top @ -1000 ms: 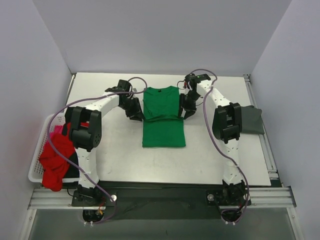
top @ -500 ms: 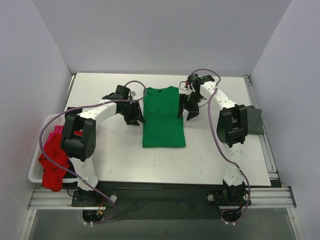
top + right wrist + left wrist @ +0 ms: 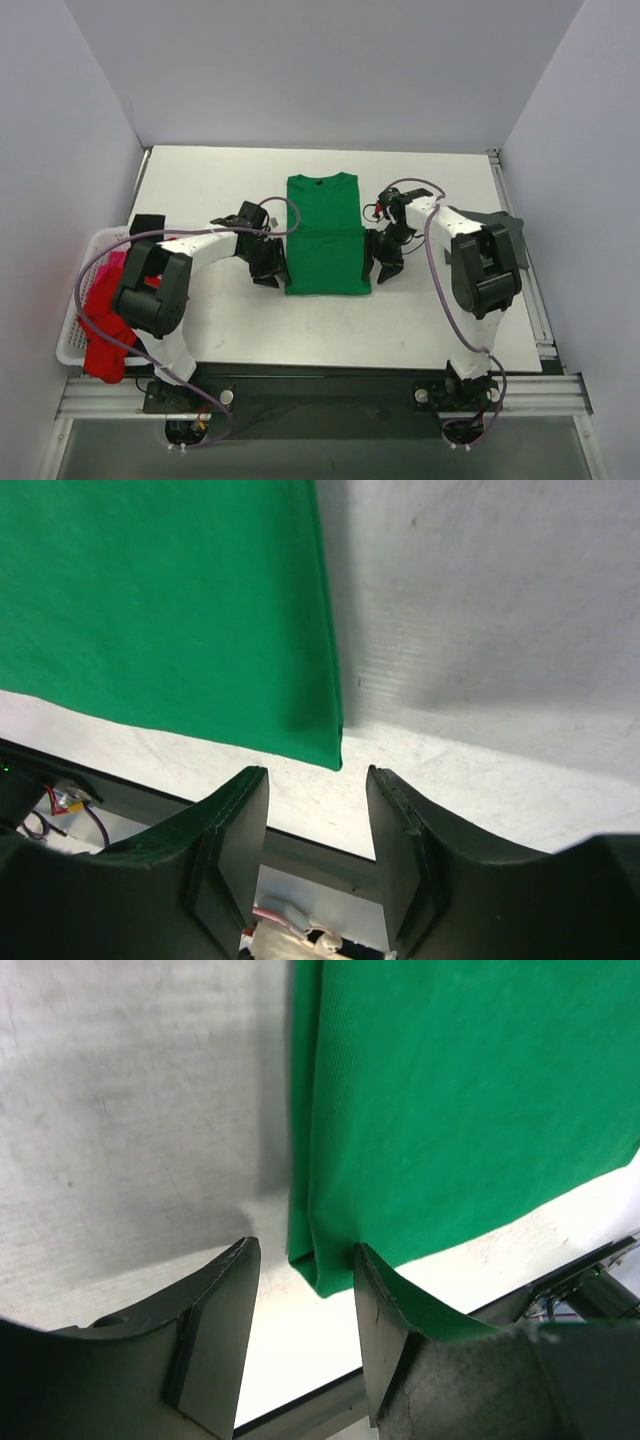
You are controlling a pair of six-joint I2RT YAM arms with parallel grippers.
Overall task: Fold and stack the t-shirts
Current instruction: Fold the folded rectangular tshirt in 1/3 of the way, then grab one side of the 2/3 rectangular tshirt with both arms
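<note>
Brackets both near corners of the green tee (image 3: pixel 322 235) on the table (image 3: pixel 440 320): left fingers (image 3: pixel 215 1320) spread, right fingers (image 3: pixel 235 840) spread too (nothing pinched).

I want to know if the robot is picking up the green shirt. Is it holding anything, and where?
Nothing is held. The left gripper and right gripper are open, each at a near corner of the green t-shirt.

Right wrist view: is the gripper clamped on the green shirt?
No, the right gripper stands open over the table, just off the shirt corner.
</note>
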